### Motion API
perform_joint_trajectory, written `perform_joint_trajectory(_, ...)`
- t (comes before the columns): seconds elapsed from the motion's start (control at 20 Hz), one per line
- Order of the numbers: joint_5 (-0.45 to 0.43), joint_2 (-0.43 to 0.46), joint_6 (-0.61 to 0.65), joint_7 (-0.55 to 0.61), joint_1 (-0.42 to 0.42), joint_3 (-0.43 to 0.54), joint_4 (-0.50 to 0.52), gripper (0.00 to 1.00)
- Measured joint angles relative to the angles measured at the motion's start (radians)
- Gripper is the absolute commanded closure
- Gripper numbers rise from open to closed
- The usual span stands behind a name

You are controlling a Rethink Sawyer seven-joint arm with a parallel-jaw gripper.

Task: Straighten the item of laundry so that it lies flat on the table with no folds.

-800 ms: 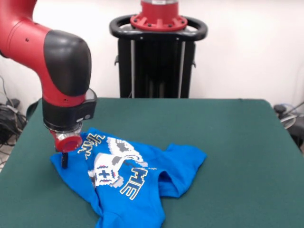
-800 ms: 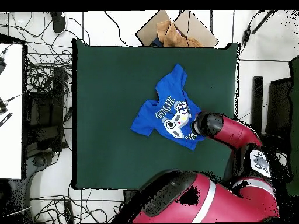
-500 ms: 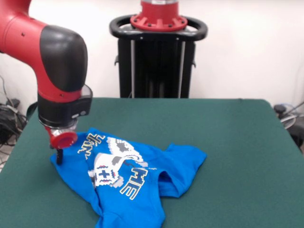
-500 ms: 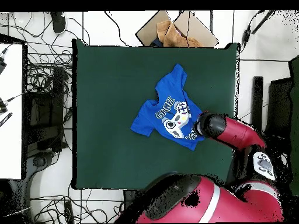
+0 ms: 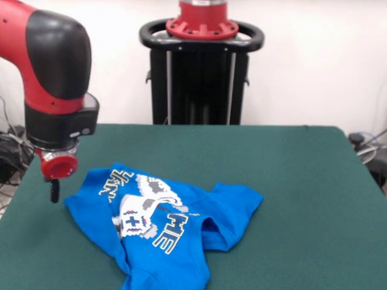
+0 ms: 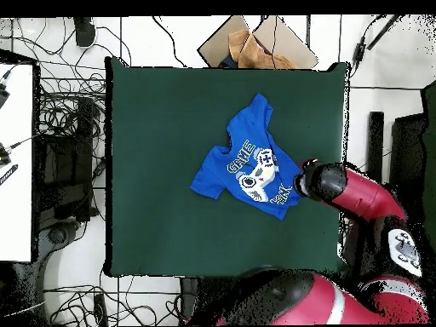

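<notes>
The blue T-shirt is lying rumpled on the green table, nothing sitting on it. The gripper is hanging just beside its edge, can't tell if it's spread; pedestal is standing behind.

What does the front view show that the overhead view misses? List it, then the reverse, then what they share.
Front view only: the black pedestal behind the table, the gripper hanging beside the shirt's edge, and the raised folds in the cloth. Overhead view only: the whole green table outline, cables on the floor, and a brown cardboard piece past the table's far edge. Both: the blue T-shirt lying crumpled, print up, with the red arm alongside it.
</notes>
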Motion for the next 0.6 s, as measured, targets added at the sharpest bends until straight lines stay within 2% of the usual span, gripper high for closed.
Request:
perform_joint_trajectory(0.25, -0.047, -0.018, 0.044, -0.072, -0.085, 0.106, -0.017, 0.00)
perform_joint_trajectory(0.6, -0.146, -0.011, 0.049, -0.280, -0.179, 0.229, -0.027, 0.00)
